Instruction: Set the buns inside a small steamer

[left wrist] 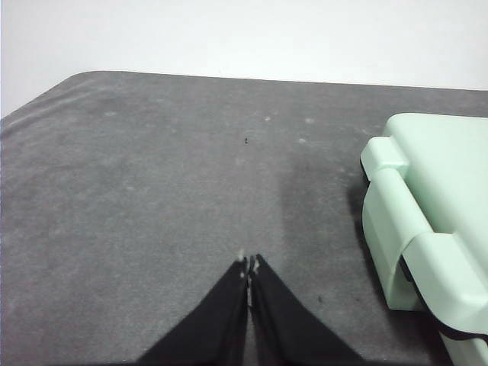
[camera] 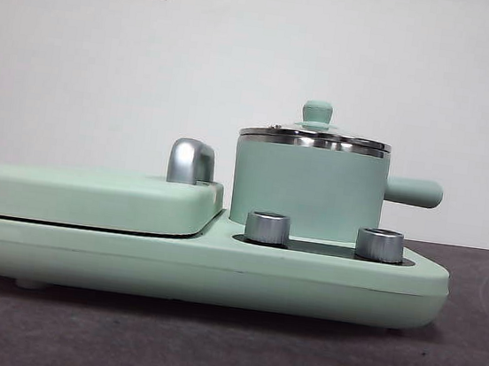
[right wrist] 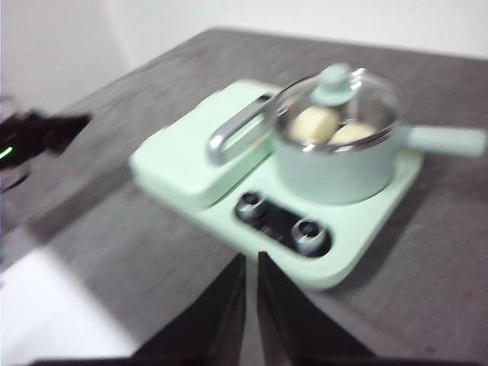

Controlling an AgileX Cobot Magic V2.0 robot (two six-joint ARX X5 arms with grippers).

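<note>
buns [right wrist: 329, 128]: both inside the small steamer [camera: 308, 189], centre-right of front view, glass lid [right wrist: 335, 95] on | step: loading looks done | left gripper [left wrist: 249, 268], right gripper [right wrist: 252, 263]: jaws together, empty, above the surface [left wrist: 152, 213] | next: likely none, arms wait

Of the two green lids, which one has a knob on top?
The glass lid on the small steamer; the flat griddle lid has a chrome handle instead.
</note>
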